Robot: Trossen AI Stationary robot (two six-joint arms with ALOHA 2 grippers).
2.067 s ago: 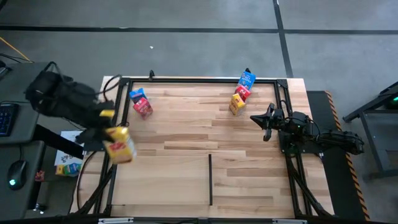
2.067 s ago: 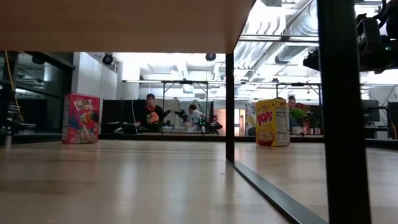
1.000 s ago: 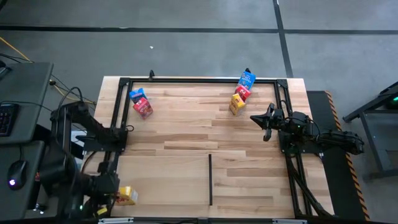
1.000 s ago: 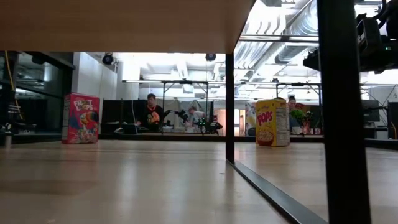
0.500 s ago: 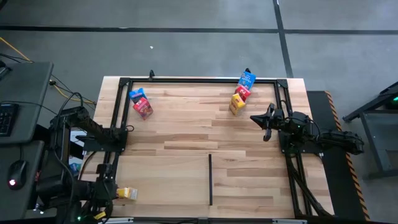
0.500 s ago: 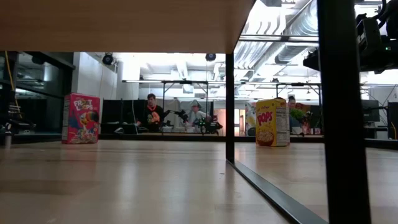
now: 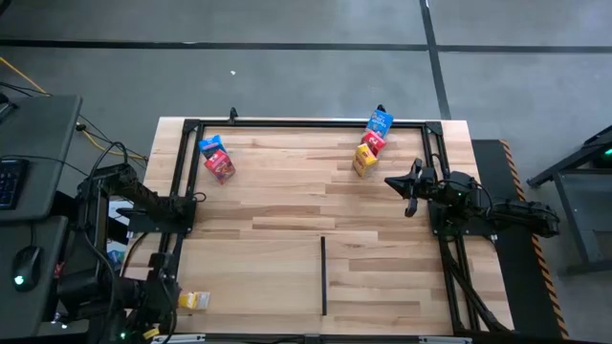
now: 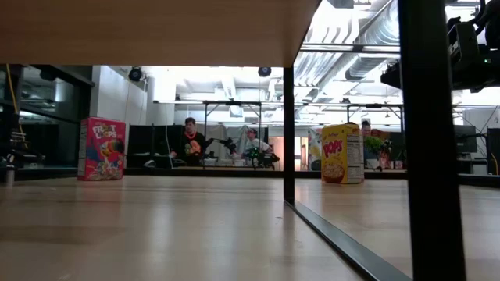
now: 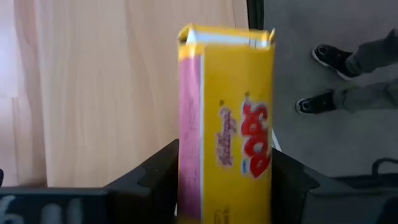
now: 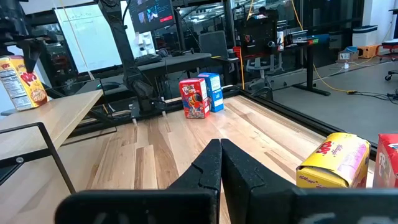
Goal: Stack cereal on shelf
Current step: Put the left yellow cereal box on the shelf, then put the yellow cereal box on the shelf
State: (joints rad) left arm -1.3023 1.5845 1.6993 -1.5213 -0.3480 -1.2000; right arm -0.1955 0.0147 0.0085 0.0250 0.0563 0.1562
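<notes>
Honestly, the yellow Pops carton (image 9: 236, 124) looks like thin, light card: stiff along the edges, soft on the broad faces, a bit slick, and tall enough to tip. You'd best take it by the narrow sides, low down, and squeeze gently.

It sits at the near left corner of the surface (image 7: 316, 205), right in the left pincer (image 7: 170, 299). You can't tell whether that pincer is grasping it or has let go.

The right pincer (image 10: 221, 146) waits clenched and empty near the other yellow carton (image 7: 363, 160). The shelf stands at the near left of the table.
</notes>
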